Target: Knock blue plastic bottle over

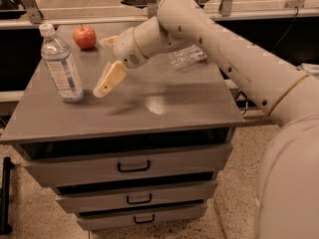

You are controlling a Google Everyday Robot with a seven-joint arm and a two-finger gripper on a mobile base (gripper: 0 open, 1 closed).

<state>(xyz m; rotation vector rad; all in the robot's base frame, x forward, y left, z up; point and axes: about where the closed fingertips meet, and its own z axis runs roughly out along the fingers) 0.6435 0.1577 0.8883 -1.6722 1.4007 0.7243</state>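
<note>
The blue plastic bottle [62, 66] stands upright near the left edge of the grey cabinet top [164, 108]. It is clear, with a white cap and a pale blue-and-white label. My gripper [102, 66] hangs low over the top, just right of the bottle and a short gap away from it. It is open and empty. One cream finger [109, 79] points down-left toward the bottle's base; the other shows higher up by the wrist. My white arm reaches in from the right.
A red apple [84, 36] sits at the back left behind the bottle. A slim crinkled clear bottle [187, 57] lies on its side at the back right, partly behind my arm. Drawers [133, 166] are below the top.
</note>
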